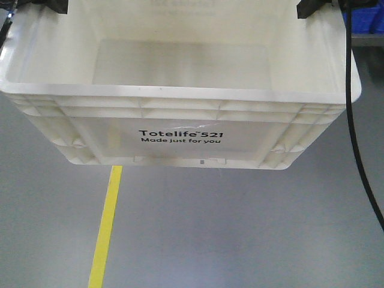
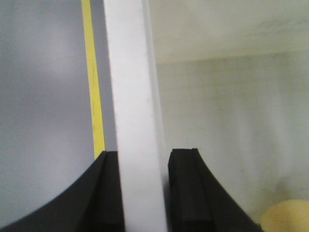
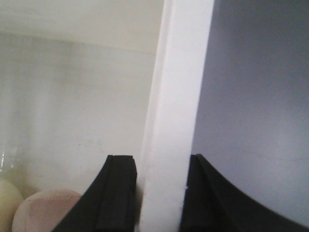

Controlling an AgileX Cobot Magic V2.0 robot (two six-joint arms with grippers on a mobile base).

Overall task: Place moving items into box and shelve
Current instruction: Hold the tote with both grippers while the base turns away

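The box (image 1: pixel 180 135), a big white crate printed "Totelife 521", hangs above the grey floor, held by its two side rims. My left gripper (image 2: pixel 145 162) is shut on the left rim (image 2: pixel 133 96), one black finger (image 2: pixel 108 193) outside the wall and one inside. My right gripper (image 3: pixel 161 166) is shut on the right rim (image 3: pixel 181 87) the same way. In the front view only the tips of the left gripper (image 1: pixel 51 5) and right gripper (image 1: pixel 312 7) show at the top edge. Of the moving items, a cream one (image 2: pixel 287 215) and a pinkish-beige one (image 3: pixel 46 210) lie inside the box.
A yellow floor line (image 1: pixel 105 228) runs under the box toward me. A black cable (image 1: pixel 354 120) hangs down the right side. At the top right, blue bins (image 1: pixel 366 18) sit on a grey rail (image 1: pixel 367 38) of the shelve.
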